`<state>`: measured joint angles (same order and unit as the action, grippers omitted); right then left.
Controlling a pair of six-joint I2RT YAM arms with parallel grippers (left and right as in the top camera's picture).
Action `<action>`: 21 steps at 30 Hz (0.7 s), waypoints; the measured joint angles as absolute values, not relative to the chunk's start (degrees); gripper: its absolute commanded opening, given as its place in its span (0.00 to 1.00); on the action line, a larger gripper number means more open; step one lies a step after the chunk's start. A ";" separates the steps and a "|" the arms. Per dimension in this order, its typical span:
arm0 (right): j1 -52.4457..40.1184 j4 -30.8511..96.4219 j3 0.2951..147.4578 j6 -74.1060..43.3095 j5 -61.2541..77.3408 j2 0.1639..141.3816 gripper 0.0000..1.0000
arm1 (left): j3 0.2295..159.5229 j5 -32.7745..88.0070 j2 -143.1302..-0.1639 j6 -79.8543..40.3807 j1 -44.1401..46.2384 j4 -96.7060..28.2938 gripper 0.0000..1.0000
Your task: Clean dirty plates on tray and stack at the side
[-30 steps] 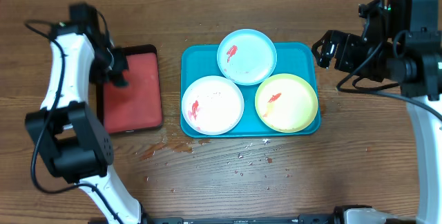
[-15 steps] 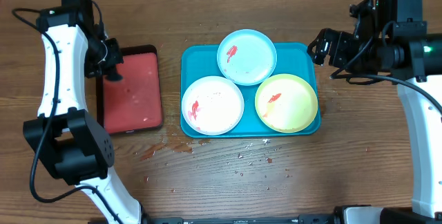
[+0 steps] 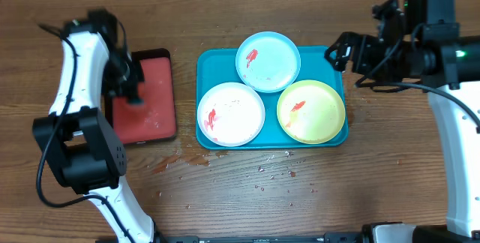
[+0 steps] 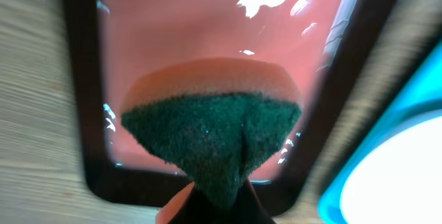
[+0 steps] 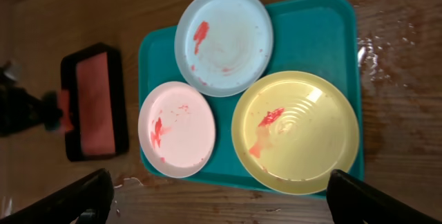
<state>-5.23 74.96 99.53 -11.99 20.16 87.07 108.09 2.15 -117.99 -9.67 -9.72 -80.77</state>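
Observation:
Three plates lie on the teal tray (image 3: 214, 67): light blue (image 3: 268, 61) at the back, white (image 3: 230, 114) front left, yellow-green (image 3: 310, 112) front right, each with red sauce smears. My left gripper (image 3: 133, 93) hangs over the red tray (image 3: 150, 115), shut on an orange sponge with a green scouring face (image 4: 210, 127). My right gripper (image 3: 337, 52) is wide open and empty above the teal tray's back right corner. The right wrist view shows the blue plate (image 5: 224, 41), white plate (image 5: 177, 128), yellow-green plate (image 5: 295, 131) and teal tray (image 5: 314, 37).
The smaller red tray with a black rim (image 4: 186, 23) stands left of the teal tray. Sauce smears (image 3: 180, 160) and crumbs (image 3: 277, 172) lie on the wooden table in front of the teal tray. Wet patches (image 5: 387, 58) show right of it.
My left gripper stayed with the sponge over the red tray's left side, rising slightly. My right gripper shifted slightly left toward the teal tray.

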 measured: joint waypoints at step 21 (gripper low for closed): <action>-23.73 66.08 99.37 -21.37 15.62 109.25 0.55 | 121.78 8.23 -116.90 -9.47 -9.34 -88.44 0.04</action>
